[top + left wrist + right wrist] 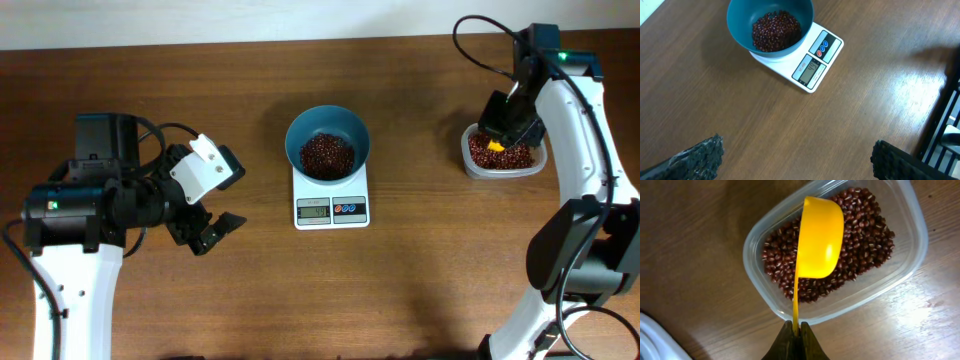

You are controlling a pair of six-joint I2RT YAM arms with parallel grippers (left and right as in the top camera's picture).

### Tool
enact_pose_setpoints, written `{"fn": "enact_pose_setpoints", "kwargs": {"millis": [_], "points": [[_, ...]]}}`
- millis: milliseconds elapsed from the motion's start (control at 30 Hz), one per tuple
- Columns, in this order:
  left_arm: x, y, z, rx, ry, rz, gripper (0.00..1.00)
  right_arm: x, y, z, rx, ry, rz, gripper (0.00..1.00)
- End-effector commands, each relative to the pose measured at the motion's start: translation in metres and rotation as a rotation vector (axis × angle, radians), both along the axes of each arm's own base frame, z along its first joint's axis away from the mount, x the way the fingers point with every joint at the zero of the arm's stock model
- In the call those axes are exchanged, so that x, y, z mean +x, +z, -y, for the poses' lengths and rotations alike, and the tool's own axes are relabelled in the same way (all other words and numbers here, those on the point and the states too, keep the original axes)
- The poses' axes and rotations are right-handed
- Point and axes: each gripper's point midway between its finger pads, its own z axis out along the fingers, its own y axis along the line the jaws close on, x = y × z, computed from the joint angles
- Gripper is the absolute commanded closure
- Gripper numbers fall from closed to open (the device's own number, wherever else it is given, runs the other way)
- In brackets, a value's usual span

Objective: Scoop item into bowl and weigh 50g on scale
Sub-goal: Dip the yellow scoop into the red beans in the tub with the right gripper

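The teal-blue bowl stands on the white scale at the table's middle and holds a heap of red-brown beans. The left wrist view shows the bowl, its beans and the scale too. My right gripper is shut on the handle of a yellow scoop, held on edge over the beans in a clear plastic tub; overhead the scoop shows over the tub. My left gripper is open and empty, left of the scale.
The tub stands at the far right of the wooden table. The right arm's white links rise beside it. The left arm's body fills the left side. A dark frame stands at the table's edge in the left wrist view.
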Motion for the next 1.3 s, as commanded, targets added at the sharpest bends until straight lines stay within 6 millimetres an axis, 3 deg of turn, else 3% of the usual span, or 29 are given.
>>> {"fn": "enact_pose_setpoints", "kwargs": {"millis": [0, 433, 533, 700, 767, 900, 1000, 1067, 1133, 1267], "points": [[0.0, 0.004, 0.001, -0.011, -0.011, 0.015, 0.01, 0.005, -0.005, -0.015, 0.04, 0.036, 0.0, 0.96], [0.0, 0.004, 0.001, -0.011, -0.011, 0.015, 0.01, 0.001, -0.007, -0.044, 0.074, 0.161, -0.024, 0.96], [0.0, 0.004, 0.001, -0.011, -0.011, 0.015, 0.01, 0.004, -0.006, -0.046, 0.05, 0.337, -0.011, 0.96], [0.0, 0.004, 0.001, -0.011, -0.011, 0.015, 0.01, 0.004, -0.005, -0.05, 0.108, 0.41, 0.008, 0.96], [0.0, 0.004, 0.001, -0.011, -0.011, 0.015, 0.01, -0.002, -0.006, -0.04, 0.076, 0.435, -0.022, 0.96], [0.0, 0.004, 0.001, -0.011, -0.011, 0.015, 0.01, -0.015, -0.006, 0.001, -0.147, 0.397, -0.13, 0.96], [0.0, 0.004, 0.001, -0.011, -0.011, 0.015, 0.01, -0.008, -0.004, 0.007, -0.19, 0.441, -0.118, 0.96], [0.0, 0.004, 0.001, -0.011, -0.011, 0.015, 0.01, -0.007, -0.005, 0.002, -0.163, 0.453, -0.107, 0.96], [0.0, 0.004, 0.001, -0.011, -0.011, 0.015, 0.01, -0.007, -0.008, -0.028, -0.005, 0.565, -0.063, 0.96], [0.0, 0.004, 0.001, -0.011, -0.011, 0.015, 0.01, -0.017, -0.02, -0.036, 0.047, 0.602, -0.092, 0.96]]}}
